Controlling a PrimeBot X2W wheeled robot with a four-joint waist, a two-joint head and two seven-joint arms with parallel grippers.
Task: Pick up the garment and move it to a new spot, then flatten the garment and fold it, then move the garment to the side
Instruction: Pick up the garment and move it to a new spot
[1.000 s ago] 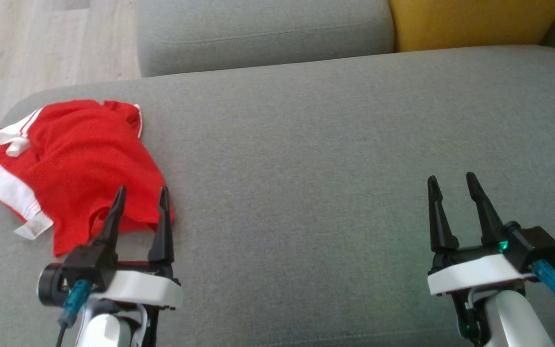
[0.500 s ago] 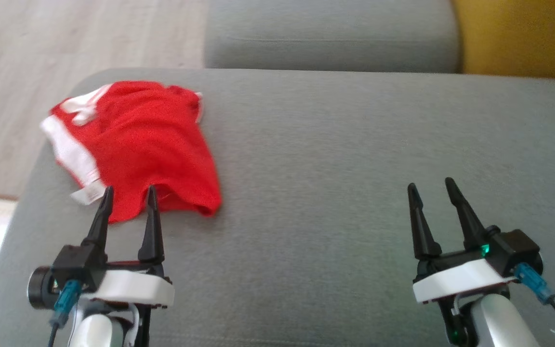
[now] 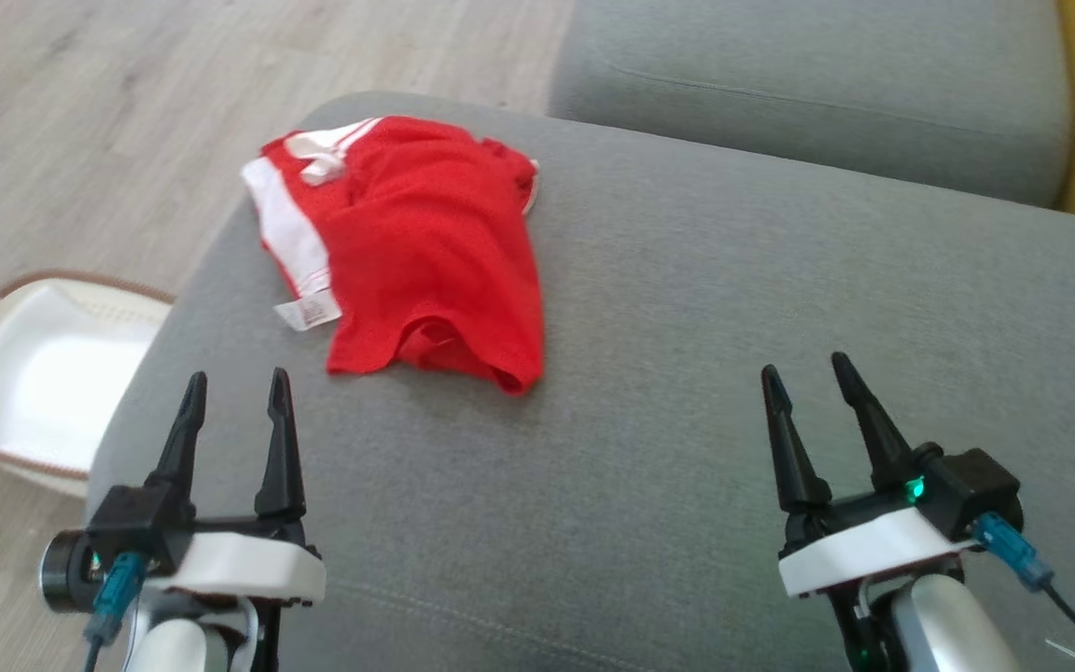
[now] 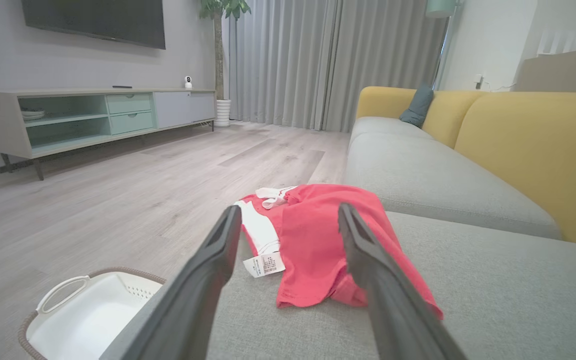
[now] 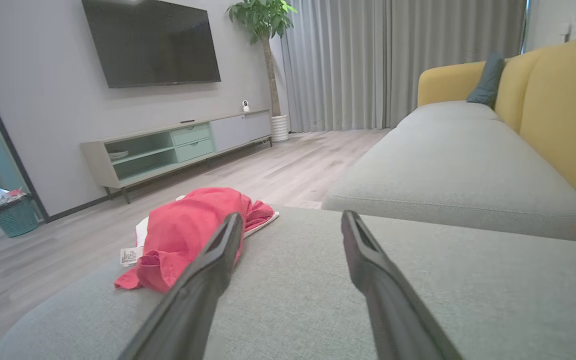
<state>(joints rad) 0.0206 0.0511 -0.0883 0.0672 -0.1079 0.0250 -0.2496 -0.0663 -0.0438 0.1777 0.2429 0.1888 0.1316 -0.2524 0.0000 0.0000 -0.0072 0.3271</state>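
Garment [image 3: 435,252], red: where?
Crumpled on the grey sofa cushion [image 3: 687,327], near its left edge; white basket [image 3: 43,373] on the floor beside.
Jaws?
Left gripper [image 3: 237,376], right gripper [image 3: 803,364] — both wide, empty, clear of it.

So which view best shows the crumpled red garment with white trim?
Head view: it looks down on the whole crumpled red garment with white trim, nothing covering it. Left wrist view sees it low, behind the left gripper; right wrist view foreshortened, the right gripper crossing it.
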